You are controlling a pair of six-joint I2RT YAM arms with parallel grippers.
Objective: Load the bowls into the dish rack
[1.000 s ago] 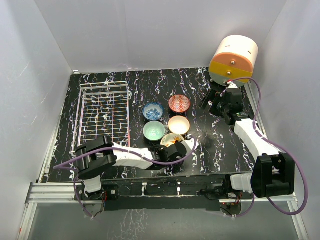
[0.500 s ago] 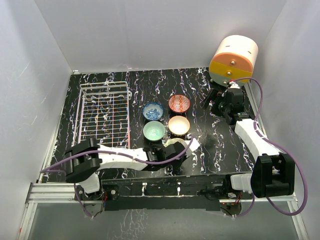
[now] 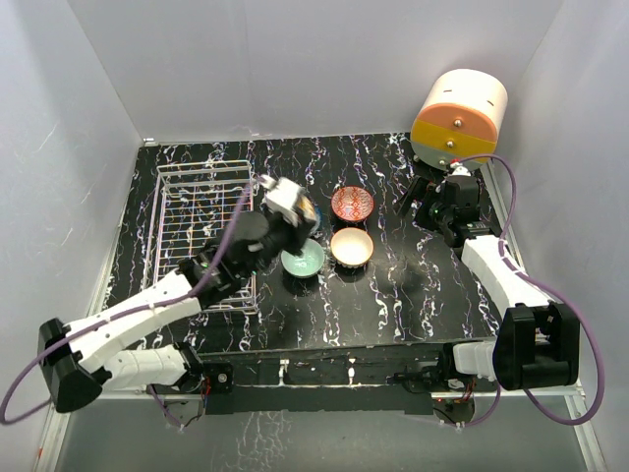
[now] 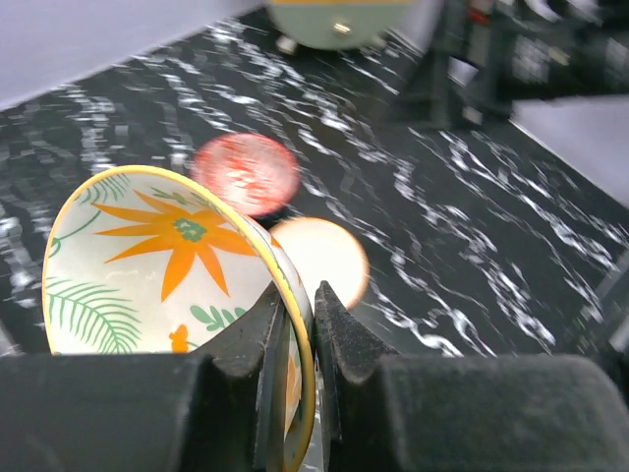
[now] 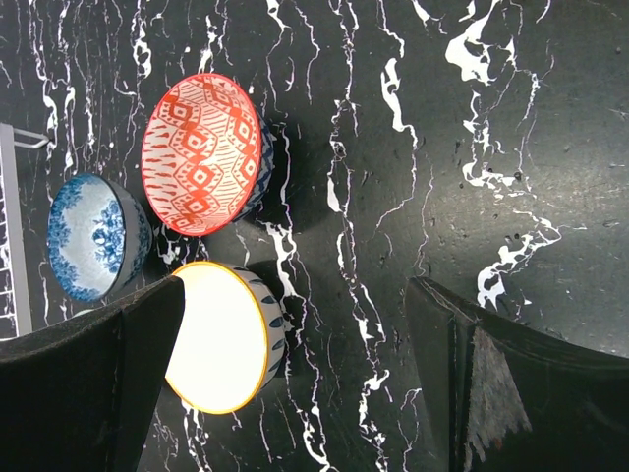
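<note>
Black, white-veined marble covers the table [image 3: 413,295], and plain white walls [image 3: 295,69] close it in on three sides. On the left of the table stands the rack [image 3: 204,221], a white wire basket with its long side running away from the arms.

The left arm reaches from the near left corner across the rack's near right corner, and the left gripper [image 3: 280,211] hangs in the air just beside the rack's right edge. Its wrist camera shows the jaws pinched nearly shut on the rim of the yellow bowl [image 4: 167,265], one finger inside and one outside. The bowl is tilted, with its orange flower and green leaves facing the camera.

The other four bowls sit upright on the table, right of the rack. The red bowl [image 3: 352,204] is farthest back, with the cream bowl [image 3: 351,247] just in front of it. The mint bowl [image 3: 303,259] sits left of the cream one. The blue bowl [image 5: 93,236] is mostly hidden under the left gripper from above, but the right wrist camera shows it clearly.

The right gripper [image 3: 432,202] hovers near the back right with its fingers spread wide and nothing between them. Behind it stands the orange-and-cream drawer unit [image 3: 459,118].
</note>
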